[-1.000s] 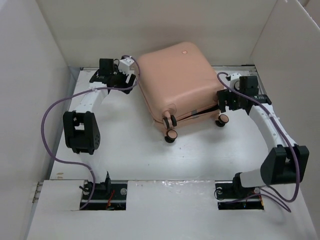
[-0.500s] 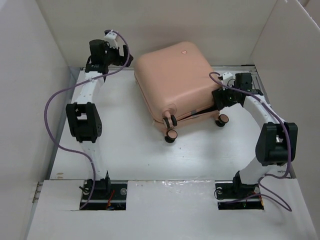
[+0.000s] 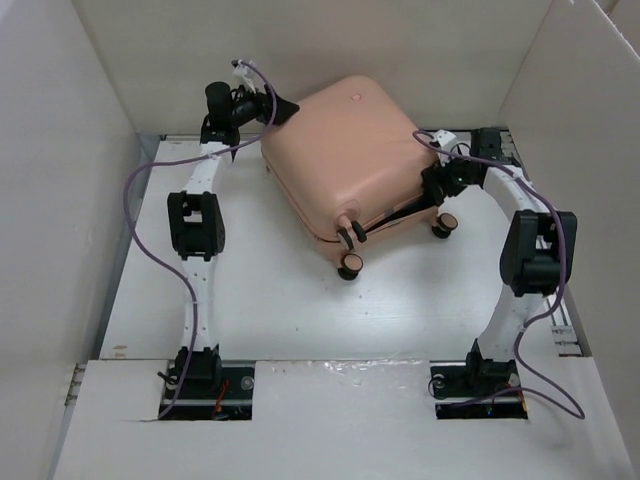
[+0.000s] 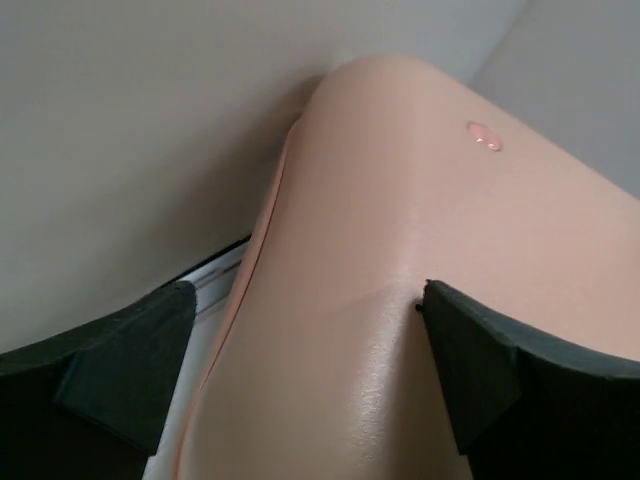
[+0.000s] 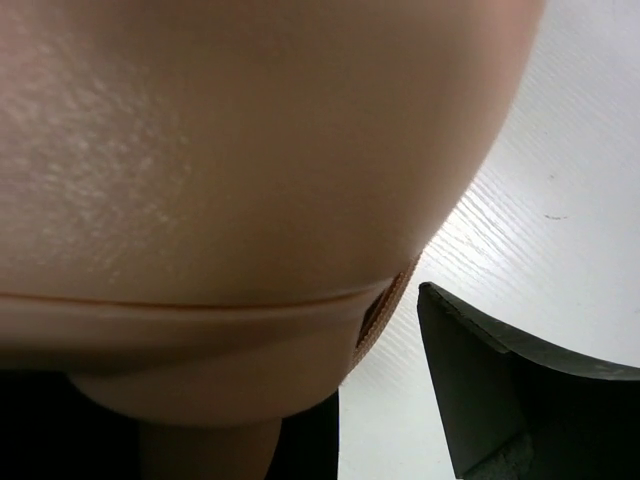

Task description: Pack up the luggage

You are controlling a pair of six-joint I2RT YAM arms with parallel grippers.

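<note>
Luggage, lid ajar, at the table's (image 3: 270, 290) 12 o'clock (wheels (image 3: 350, 268) toward 6). At its 10 o'clock corner, left gripper (image 3: 275, 108), jaws spread wide, unclamped; at 3 o'clock, right gripper (image 3: 432, 185), likewise parted.

I count one luggage (image 3: 345, 150), upper middle of the frame. Two arms: the left arm (image 3: 195, 225) at the left edge, the right arm (image 3: 535, 250) at the right. Two purple cables (image 3: 135, 230), one per arm. Wheels (image 3: 350, 268) at the case's lower edge: three, I think, since the near ones overlap.
</note>
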